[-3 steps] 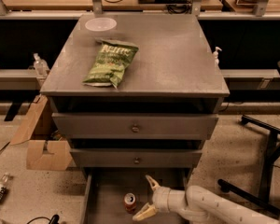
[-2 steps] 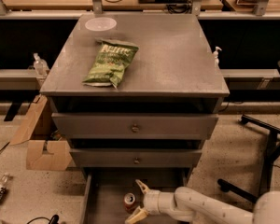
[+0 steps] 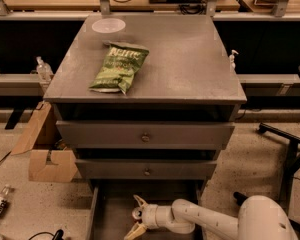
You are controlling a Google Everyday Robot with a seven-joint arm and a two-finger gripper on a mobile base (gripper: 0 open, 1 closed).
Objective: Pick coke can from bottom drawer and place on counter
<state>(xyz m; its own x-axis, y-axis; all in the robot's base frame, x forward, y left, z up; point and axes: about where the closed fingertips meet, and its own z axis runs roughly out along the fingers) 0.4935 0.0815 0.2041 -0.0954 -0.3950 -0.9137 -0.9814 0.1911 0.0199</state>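
Observation:
The bottom drawer (image 3: pixel 110 216) is pulled open at the foot of the grey cabinet. The coke can (image 3: pixel 136 214) stands upright on its floor; only its silver top and a bit of red show. My gripper (image 3: pixel 137 216) reaches into the drawer from the right on a white arm. Its two pale fingers (image 3: pixel 139 200) are spread, one behind the can and one in front, so the can sits between them. I cannot tell whether they touch it. The counter (image 3: pixel 185 59) is the cabinet's flat grey top, well above the gripper.
A green chip bag (image 3: pixel 119 68) and a flat white disc (image 3: pixel 108 25) lie on the counter's left half. Two closed drawers with round knobs (image 3: pixel 145 137) sit above the open drawer. Cardboard (image 3: pixel 45 159) and bottles lie on the floor at left, a chair base (image 3: pixel 285 144) at right.
My gripper has moved left along the drawer until its fingers straddle the can. The can, the chip bag and the drawers have stayed put.

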